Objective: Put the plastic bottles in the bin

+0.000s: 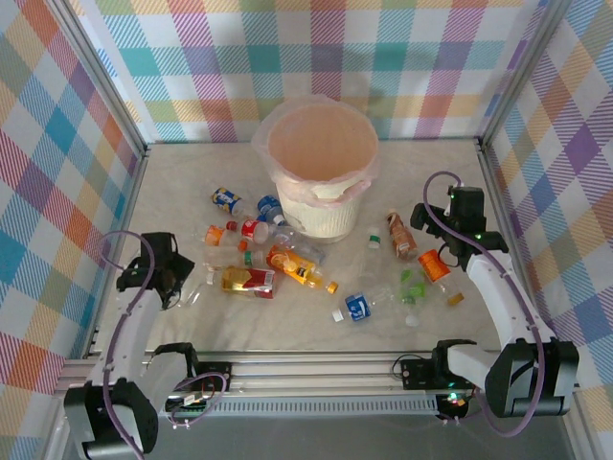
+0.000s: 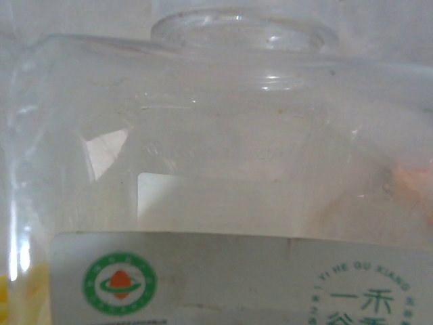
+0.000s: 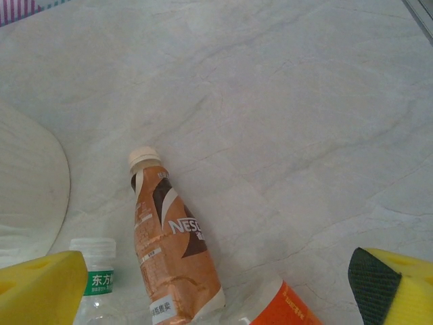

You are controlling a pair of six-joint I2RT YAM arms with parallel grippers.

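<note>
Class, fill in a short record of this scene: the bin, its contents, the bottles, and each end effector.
bin: upright at the far middle of the table, pinkish liner
bin contents: no bottle seen inside
plastic bottles: lying scattered on the table in front of the bin
left end effector: close against a clear bottle, grip not discernible
right end effector: open, pointed at a brown bottle
</note>
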